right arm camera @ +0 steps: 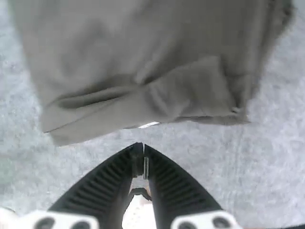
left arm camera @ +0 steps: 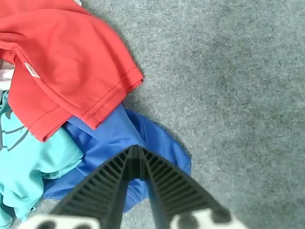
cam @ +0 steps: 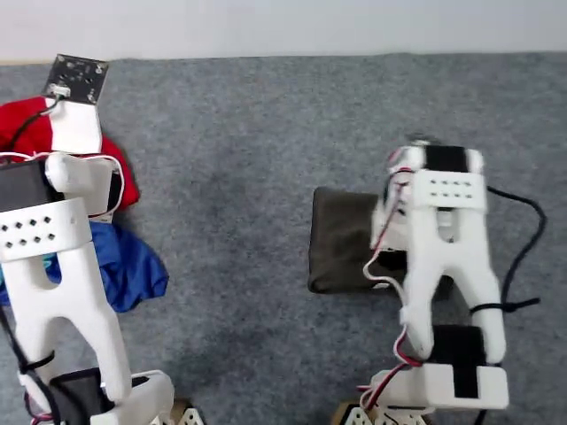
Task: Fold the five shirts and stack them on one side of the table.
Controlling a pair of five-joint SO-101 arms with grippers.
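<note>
Left claw (left arm camera: 137, 150): black ribbed fingers pressed together, nothing between them, poised over crumpled blue knit shirt (left arm camera: 119, 136). Partly overlapping it, rumpled red knit shirt (left arm camera: 71, 62); alongside, bunched turquoise shirt (left arm camera: 28, 167). All three heaped at the left side of grey felt-covered table (cam: 230, 159). Right claw (right arm camera: 142, 148): fingers likewise closed and empty, just off one edge of dark olive-grey shirt (right arm camera: 143, 62). Folded into a flat rectangle, lying right of the table's middle, well apart from the heap.
</note>
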